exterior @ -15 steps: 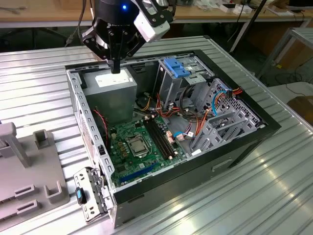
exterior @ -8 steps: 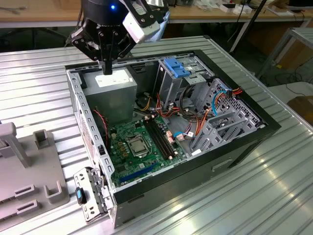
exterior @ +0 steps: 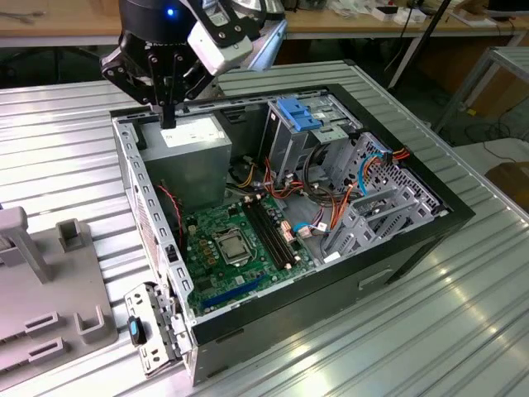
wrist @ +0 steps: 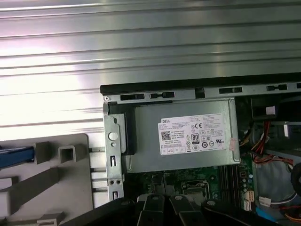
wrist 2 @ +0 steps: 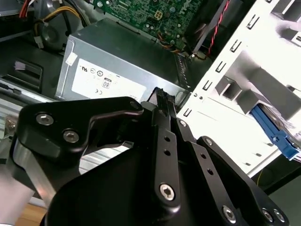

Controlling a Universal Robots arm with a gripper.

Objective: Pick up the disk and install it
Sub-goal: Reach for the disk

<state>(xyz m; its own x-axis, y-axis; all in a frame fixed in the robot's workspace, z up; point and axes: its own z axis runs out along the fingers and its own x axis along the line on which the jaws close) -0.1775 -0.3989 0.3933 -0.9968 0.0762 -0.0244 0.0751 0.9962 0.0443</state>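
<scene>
item: computer case [exterior: 397, 256], black, uncovered, laid on its side on a ribbed metal desk [exterior: 430, 347].

contents: a green motherboard [exterior: 235, 248] is seen on the case floor. a grey power supply [exterior: 194, 153] is seated in one corner. a grey drive cage [exterior: 289, 149] is topped by a blue latch [exterior: 299, 113], with red, orange and blue cables bundled near it.

markings: a white label [wrist: 193, 134] is fixed to the power supply's face. it is covered with small black print, a barcode block and several certification marks. the same label [wrist 2: 106, 84] is seen in the second wrist view.

hand [exterior: 168, 116]: black, with its fingers [wrist 2: 162, 101] pressed together and nothing between them. it is held just above the power supply, at the case's rim.

disk: a bright blue carrier edge [wrist: 16, 157] is seen in the first wrist view, lying in a grey moulded fixture [wrist: 70, 188]. a blue strip [wrist 2: 275, 134] is likewise seen in the second wrist view. the fixture [exterior: 41, 306] is placed on the desk beside the case, at the exterior view's left. the disk is well apart from the hand and is not gripped.
</scene>
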